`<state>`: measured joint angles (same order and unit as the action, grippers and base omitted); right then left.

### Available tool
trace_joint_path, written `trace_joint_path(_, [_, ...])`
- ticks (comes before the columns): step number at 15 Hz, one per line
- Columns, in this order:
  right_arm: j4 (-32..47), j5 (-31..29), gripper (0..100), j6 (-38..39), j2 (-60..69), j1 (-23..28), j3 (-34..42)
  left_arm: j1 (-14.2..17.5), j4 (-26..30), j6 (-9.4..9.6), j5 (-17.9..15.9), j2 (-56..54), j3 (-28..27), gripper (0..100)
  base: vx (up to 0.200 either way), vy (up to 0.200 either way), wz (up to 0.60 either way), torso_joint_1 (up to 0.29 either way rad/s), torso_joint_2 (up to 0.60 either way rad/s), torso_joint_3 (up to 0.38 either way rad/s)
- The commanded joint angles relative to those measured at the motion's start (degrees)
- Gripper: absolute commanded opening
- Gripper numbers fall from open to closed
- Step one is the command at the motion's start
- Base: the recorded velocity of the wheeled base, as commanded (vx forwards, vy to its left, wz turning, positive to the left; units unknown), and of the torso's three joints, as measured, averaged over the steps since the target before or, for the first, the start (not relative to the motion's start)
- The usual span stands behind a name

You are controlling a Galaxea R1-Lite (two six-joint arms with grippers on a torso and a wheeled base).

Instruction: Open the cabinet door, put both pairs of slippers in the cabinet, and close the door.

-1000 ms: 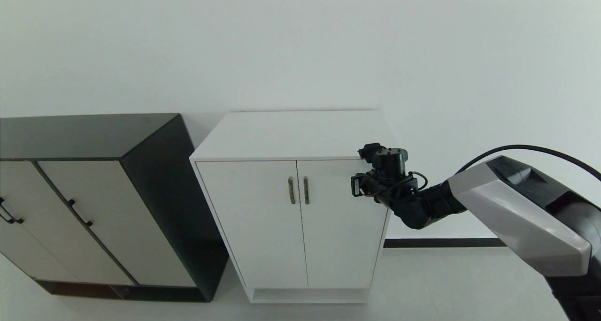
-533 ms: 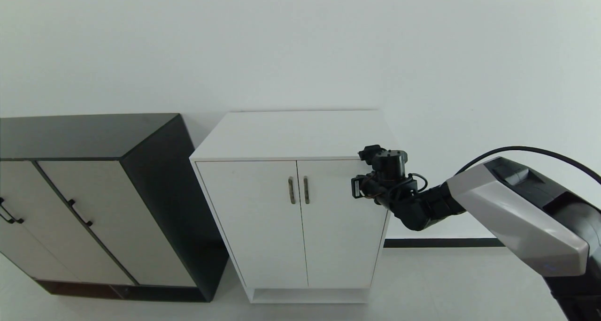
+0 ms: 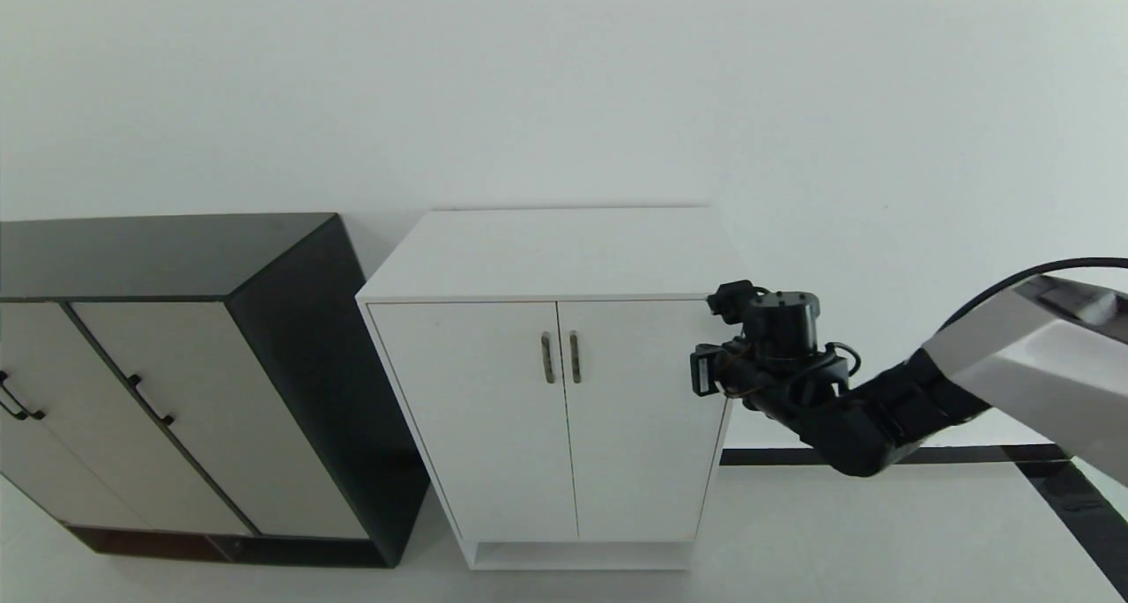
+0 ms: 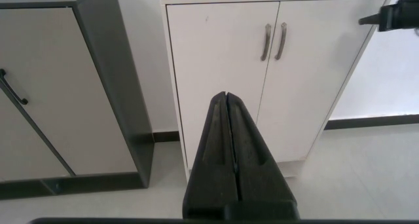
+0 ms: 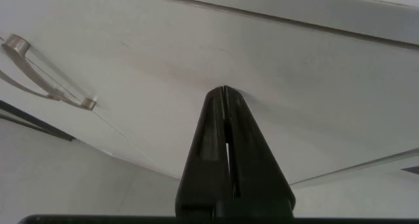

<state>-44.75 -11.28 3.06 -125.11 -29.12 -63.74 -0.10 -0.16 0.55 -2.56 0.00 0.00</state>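
Jaws of right gripper (image 3: 705, 370) clenched, empty, at upper outer edge of cabinet (image 3: 546, 255) right door (image 3: 643, 427), contact unclear, left gripper (image 4: 226, 99) jaws clenched, empty, facing cabinet, both doors shut

Cabinet (image 3: 546, 259): white, smooth and matt, looks like laminate board. Its 2 doors (image 3: 480, 409) have the same finish, with no grain visible.

The 2 handles (image 3: 546, 357): brushed metal with a dull satin sheen.

Black cabinet (image 3: 300, 338) at 9 o'clock: smooth, with a semi-gloss top and side. Its panels (image 3: 159, 409) are pale grey and matt, and its pulls (image 3: 148, 400) are black and matt.

Right gripper (image 5: 226, 92) and left gripper (image 4: 226, 96): black, matt, plastic-looking.

Wall (image 3: 564, 83): white, matt, even.

Floor (image 3: 793, 532): pale and smooth, with a low sheen.

Strip (image 3: 828, 456) at the cabinet's 3 o'clock: black and matt. Tape or skirting, cannot tell.
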Motion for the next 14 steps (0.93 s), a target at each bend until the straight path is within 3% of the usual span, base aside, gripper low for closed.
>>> trace_joint_path(1, [-7.5,-2.2,0,-1.7,14.5,0.1,18.3,0.0,0.0,-0.02,0.0,0.0,0.0,0,0.0,0.0,0.0,0.0,0.0,0.0])
trace_joint_path(5, [-12.2,-4.5,0,-2.8,31.0,2.5,40.8,0.0,0.0,-0.02,0.0,0.0,0.0,0,0.0,0.0,0.0,0.0,0.0,0.0])
trace_joint_path(9, [-10.9,-4.5,0,-5.3,46.3,6.4,55.9,0.0,0.0,-0.02,0.0,0.0,0.0,0,0.0,0.0,0.0,0.0,0.0,0.0])
trace_joint_path(11, [-8.1,-4.4,0,-6.3,52.0,7.5,59.2,0.0,0.0,-0.02,0.0,0.0,0.0,0,0.0,0.0,0.0,0.0,0.0,0.0])
trace_joint_path(14, [8.6,-4.2,0,-6.4,69.4,7.6,61.0,0.0,0.0,-0.02,0.0,0.0,0.0,0,0.0,0.0,0.0,0.0,0.0,0.0])
